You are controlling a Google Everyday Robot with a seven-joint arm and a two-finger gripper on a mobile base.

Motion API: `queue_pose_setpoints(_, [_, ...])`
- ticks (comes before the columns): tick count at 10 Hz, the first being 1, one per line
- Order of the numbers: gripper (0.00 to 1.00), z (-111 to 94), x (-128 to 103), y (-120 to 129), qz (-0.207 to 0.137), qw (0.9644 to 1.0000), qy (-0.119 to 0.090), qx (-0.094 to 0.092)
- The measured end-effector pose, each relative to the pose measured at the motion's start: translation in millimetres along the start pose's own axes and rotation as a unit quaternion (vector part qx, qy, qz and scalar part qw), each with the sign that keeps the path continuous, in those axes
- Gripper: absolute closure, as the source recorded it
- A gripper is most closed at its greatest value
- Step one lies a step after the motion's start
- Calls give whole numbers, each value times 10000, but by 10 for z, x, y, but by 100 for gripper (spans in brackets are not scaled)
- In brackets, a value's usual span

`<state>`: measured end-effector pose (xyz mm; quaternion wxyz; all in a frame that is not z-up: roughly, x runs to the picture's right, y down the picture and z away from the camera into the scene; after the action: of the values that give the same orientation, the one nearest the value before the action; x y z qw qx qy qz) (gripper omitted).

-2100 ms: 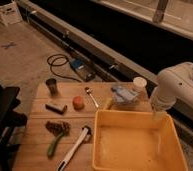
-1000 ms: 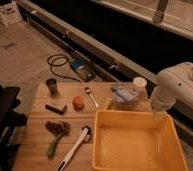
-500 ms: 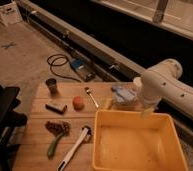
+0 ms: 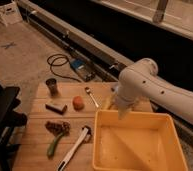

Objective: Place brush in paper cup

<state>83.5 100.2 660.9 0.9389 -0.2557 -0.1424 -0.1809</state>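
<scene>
The white arm (image 4: 145,82) is reaching in from the right and bending down over the back right part of the wooden desk (image 4: 36,119). Its end effector (image 4: 121,111) is hanging pointed downward just above the back rim of the yellow tub (image 4: 97,146), near that tub's left corner. Its jaws are standing wide and nothing is showing in their grip.

The brush (image 4: 74,148) is lying flat on the desk at the front, just left of the tub. It is slanting, with its rounded head toward the middle of the desk and its handle running toward the front edge. It is lying well apart from the end effector. The paper cup is not showing; the arm is covering that back corner of the desk.

A green pod (image 4: 53,145) is lying just left of the brush, with a brown cluster (image 4: 57,127) behind it. Farther back, a dark metal cup (image 4: 52,86), a small block (image 4: 56,106), an orange ball (image 4: 78,103) and a spoon (image 4: 91,96) are sitting apart from one another. A black cable (image 4: 59,63) is coiling on the floor behind the desk.
</scene>
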Motion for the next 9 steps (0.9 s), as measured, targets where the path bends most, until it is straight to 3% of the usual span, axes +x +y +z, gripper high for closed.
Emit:
queue_pose_setpoints(2, [35,47,-455,-21,-496,9985,-213,-17])
queue_pose_setpoints(7, [35,47,-480,-11,-571,9980,-256,-4])
queue_pose_setpoints(9, [35,105,-603,-75,-904,9956,-226,-60])
